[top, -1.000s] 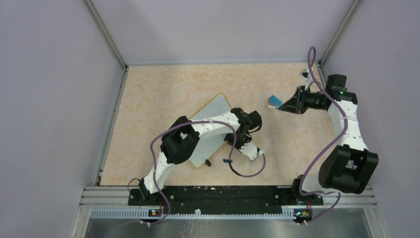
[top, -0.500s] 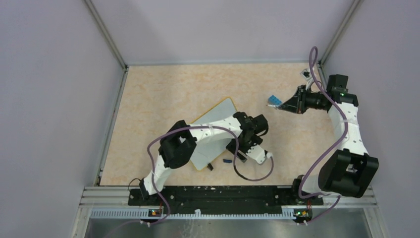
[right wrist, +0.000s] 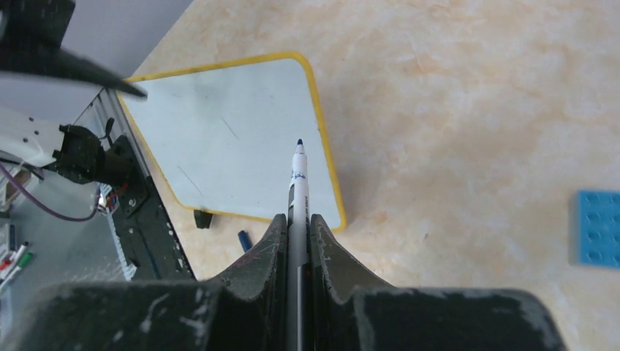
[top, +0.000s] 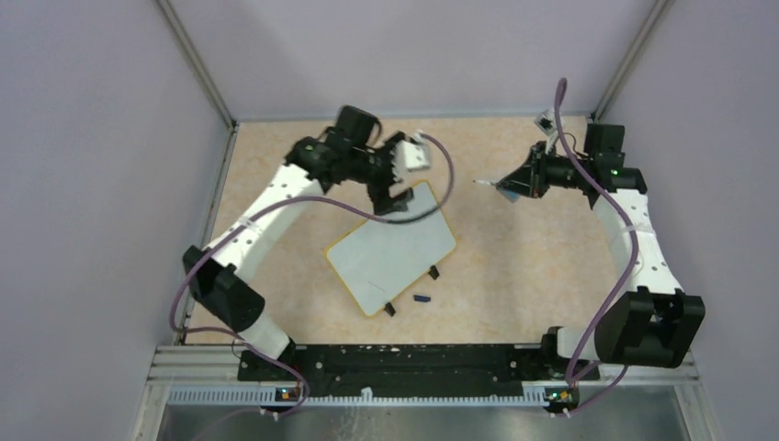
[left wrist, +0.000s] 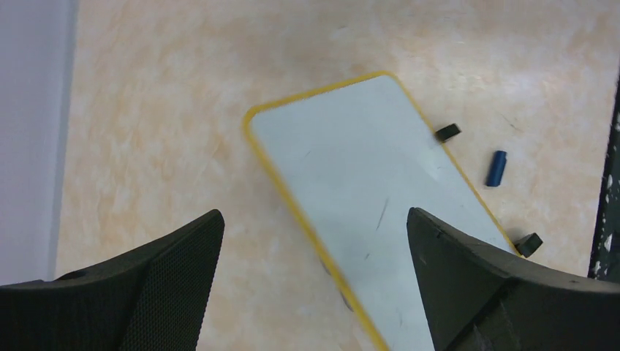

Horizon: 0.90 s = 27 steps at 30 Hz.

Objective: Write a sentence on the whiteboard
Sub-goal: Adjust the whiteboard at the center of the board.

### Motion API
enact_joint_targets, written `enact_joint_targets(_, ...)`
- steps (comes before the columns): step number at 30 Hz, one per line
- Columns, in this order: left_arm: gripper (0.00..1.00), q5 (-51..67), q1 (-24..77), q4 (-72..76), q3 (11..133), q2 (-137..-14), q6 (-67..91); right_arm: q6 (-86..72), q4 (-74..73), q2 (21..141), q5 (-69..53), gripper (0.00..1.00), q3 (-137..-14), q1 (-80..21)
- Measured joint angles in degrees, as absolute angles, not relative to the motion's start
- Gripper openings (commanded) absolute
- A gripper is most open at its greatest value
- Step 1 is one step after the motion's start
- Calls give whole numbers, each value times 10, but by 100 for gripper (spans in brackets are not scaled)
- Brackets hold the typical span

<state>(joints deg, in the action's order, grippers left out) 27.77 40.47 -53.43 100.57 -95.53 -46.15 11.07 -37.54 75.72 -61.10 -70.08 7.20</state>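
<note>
The whiteboard (top: 390, 248) lies flat and skewed on the table, yellow-rimmed, with two black clip feet on its near edge. No sentence shows on its face (left wrist: 365, 168), only a few faint dark strokes. My left gripper (top: 390, 179) hovers open over the board's far corner, and the left wrist view (left wrist: 314, 216) shows nothing between its fingers. My right gripper (top: 508, 186) is to the right of the board, shut on a white marker (right wrist: 299, 175). The marker's blue tip points toward the board's right edge (right wrist: 322, 131) without touching it.
A small blue marker cap (top: 423, 298) lies on the table just in front of the board (left wrist: 496, 168). A blue studded block (right wrist: 596, 228) sits to the right, under the right arm. Purple walls and metal rails enclose the table; a black rail (top: 404, 360) runs along the near edge.
The left arm swung from the board's near right side to its far side and its gripper opened. The board turned and now lies uncovered. The right gripper moved slightly left with the marker.
</note>
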Motion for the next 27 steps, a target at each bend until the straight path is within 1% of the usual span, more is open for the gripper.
enact_joint_targets(4,98,328,258,-465,912,-859,-348,104,-351,757,-585,0,-715,-2)
enact_joint_targets(8,88,409,150,-429,828,-796,-237,91,-329,758,-582,0,-722,-37)
enact_joint_targets(10,85,449,130,-420,806,-798,-203,81,-321,759,-584,0,-723,-37)
enact_joint_targets(14,78,521,126,-416,750,-821,-166,73,-313,760,-586,0,-723,-37)
enact_joint_targets(18,58,551,128,-420,722,-849,-162,77,-316,760,-595,0,-723,-37)
enact_joint_targets(24,29,589,129,-443,735,-901,-197,100,-341,760,-600,0,-723,-50)
enact_joint_targets(27,19,604,133,-474,762,-938,-235,112,-344,759,-600,0,-722,-64)
